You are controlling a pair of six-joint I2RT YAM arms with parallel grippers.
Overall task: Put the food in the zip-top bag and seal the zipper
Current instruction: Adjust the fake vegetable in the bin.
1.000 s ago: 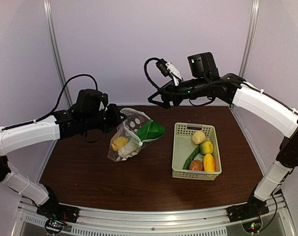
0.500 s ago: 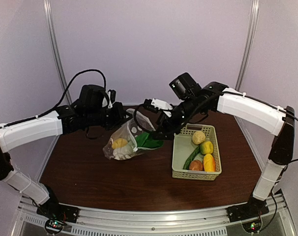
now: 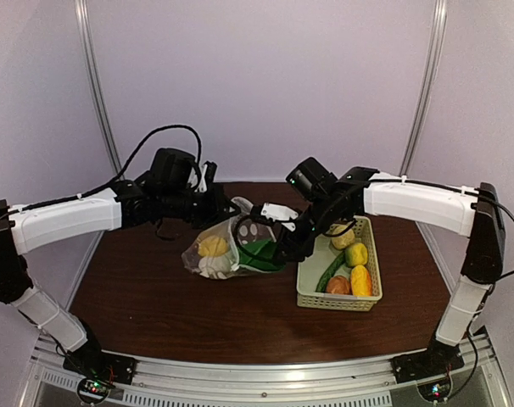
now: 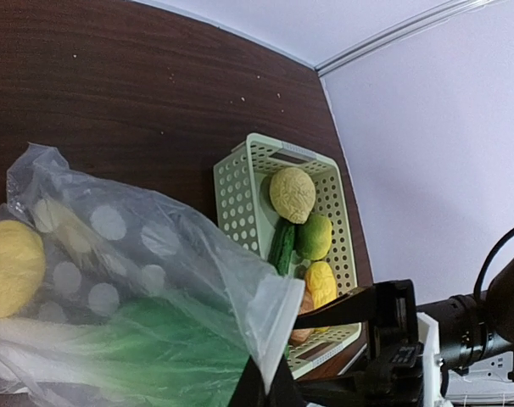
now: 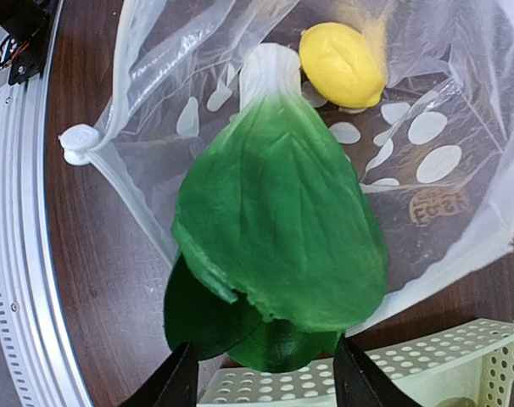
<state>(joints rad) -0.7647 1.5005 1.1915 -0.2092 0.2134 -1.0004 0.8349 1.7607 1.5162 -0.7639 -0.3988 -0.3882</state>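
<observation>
The dotted clear bag (image 3: 215,250) lies on the table with its mouth open toward the right. My left gripper (image 3: 221,203) is shut on its upper mouth edge and holds it up; in the left wrist view the plastic (image 4: 270,318) runs into my shut fingers. A yellow lemon (image 5: 340,64) lies deep in the bag. The green leafy vegetable (image 5: 282,229) lies half in the mouth. My right gripper (image 5: 265,377) is open, its fingers either side of the leaf end. The zipper edge (image 5: 130,182) hangs unsealed.
The pale green basket (image 3: 312,263) stands right of the bag, close behind my right gripper. It holds a pale yellow round piece (image 3: 343,237), a yellow-green lemon (image 3: 356,253), a cucumber (image 3: 329,273), a brown piece (image 3: 338,286) and an orange-yellow piece (image 3: 360,280).
My right arm came down from high at the back to the bag's mouth, at the leafy vegetable. My left gripper moved slightly right with the bag's edge.
</observation>
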